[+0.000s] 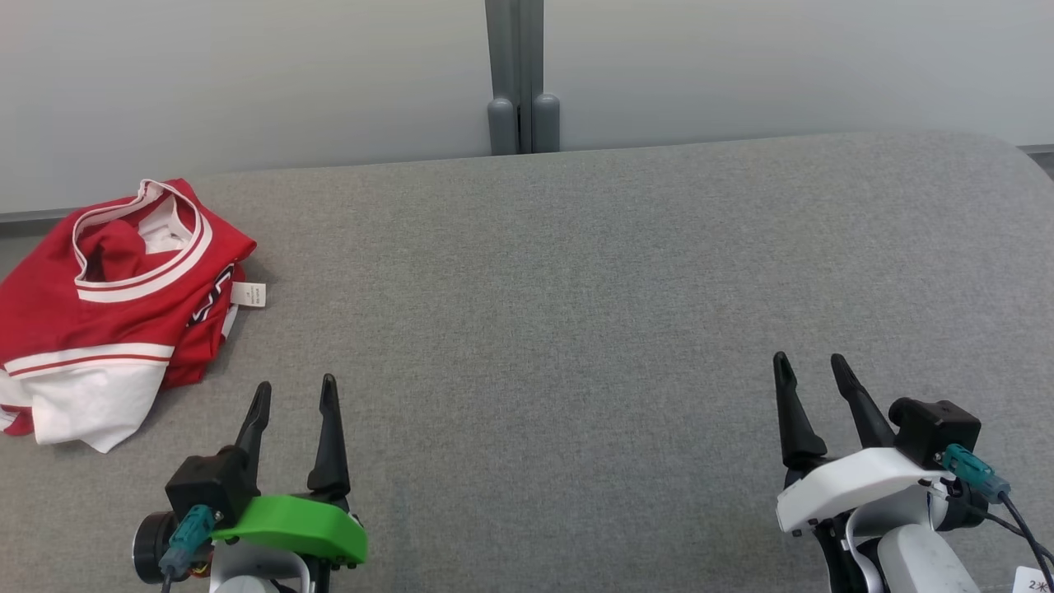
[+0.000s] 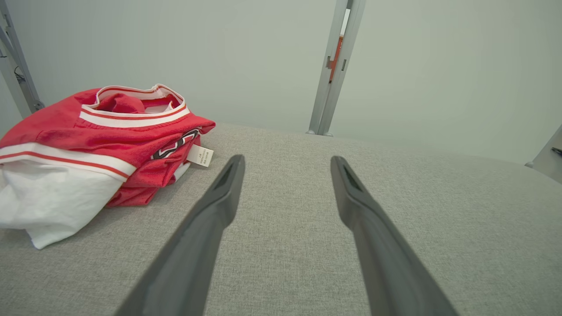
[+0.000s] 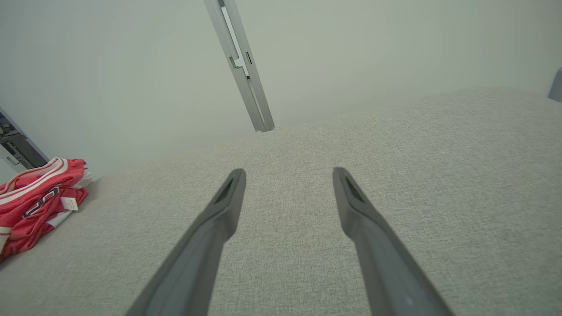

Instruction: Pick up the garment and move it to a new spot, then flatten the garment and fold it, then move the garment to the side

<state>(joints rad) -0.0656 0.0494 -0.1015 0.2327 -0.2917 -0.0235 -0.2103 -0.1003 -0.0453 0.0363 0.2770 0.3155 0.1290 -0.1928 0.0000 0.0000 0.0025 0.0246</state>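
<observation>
Head view: the crumpled red-and-white garment (image 1: 115, 313) sits at the far left edge of the grey desk (image 1: 576, 272). The left claw (image 1: 296, 383) is near it and the right claw (image 1: 809, 358) well apart, both released and empty, probably waiting to begin the pickup.

Left wrist view: the heap lies just left of the spread claw.

Right wrist view: it lies far to the left.

Red-and-white garment (image 1: 123, 313) lies crumpled at the far left edge of the grey bench (image 1: 576, 313); left gripper (image 1: 296, 381) just beside it, right gripper (image 1: 809, 357) well apart near the right edge, both with fingers parted.
</observation>
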